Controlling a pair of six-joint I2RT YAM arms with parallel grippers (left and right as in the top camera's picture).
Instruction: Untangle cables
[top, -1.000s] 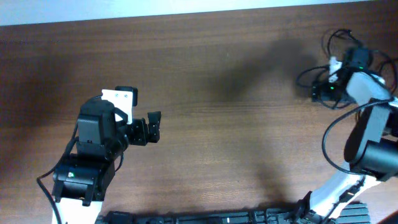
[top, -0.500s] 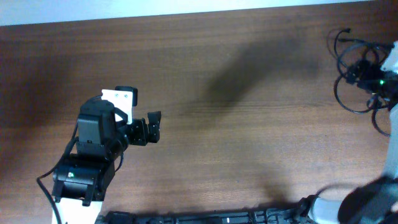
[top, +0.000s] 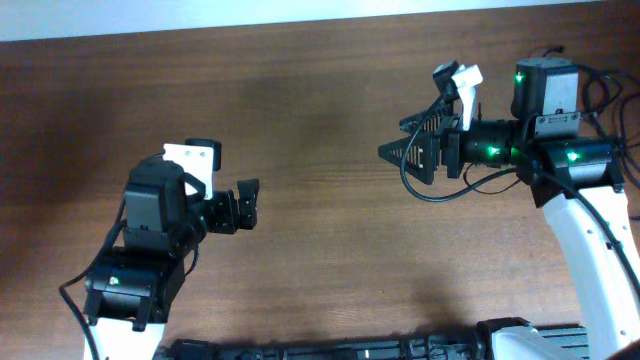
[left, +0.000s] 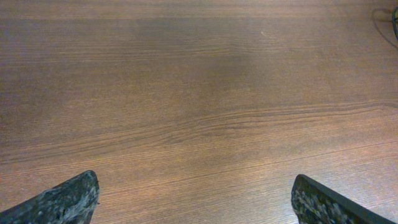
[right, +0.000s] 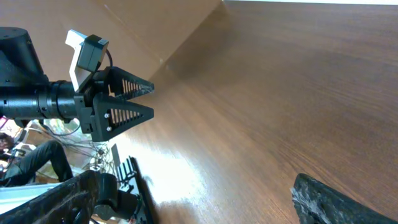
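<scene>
The cables are thin black cords in loose loops at the table's far right back corner, mostly hidden behind my right arm. A small piece of them shows in the top right corner of the left wrist view. My right gripper is open and empty, held above the table and pointing left, well away from the cables; in its own view nothing lies between the fingers. My left gripper is open and empty over bare wood, and it also shows in the right wrist view.
A black wire loop fixed to the right wrist hangs below the right gripper. The wooden table ends at a pale back edge. A black rail runs along the front edge.
My right arm has swung from the cables at the far right corner leftward, and its gripper now points left over the table. The left arm has not moved.
</scene>
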